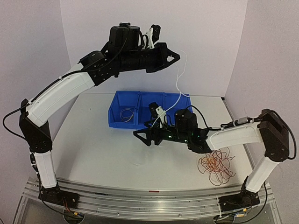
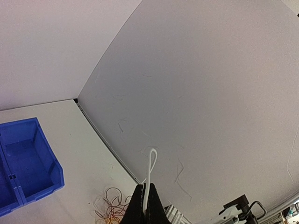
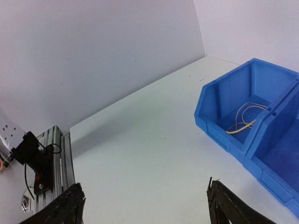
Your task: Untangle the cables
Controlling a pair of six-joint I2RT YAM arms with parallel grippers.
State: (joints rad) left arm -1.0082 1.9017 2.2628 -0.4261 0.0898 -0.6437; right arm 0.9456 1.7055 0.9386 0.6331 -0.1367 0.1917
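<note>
My left jaws are clamped on a thin white cable, held high above the blue plastic three-compartment bin; its tail hangs down towards the bin. My right jaws stand spread wide, holding nothing, well above the white bench just in front of the bin. A loose knot of red and yellow-tan cables lies on the bench, nearer me and off the bin's right end; one yellow-tan loop rests in its opposite end compartment. They look feather-light, limp and slippery, so I would pinch one outer loop at the knot's edge.

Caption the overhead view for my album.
Left gripper holds a white cable dangling toward the blue bin; right gripper hangs open.
</note>
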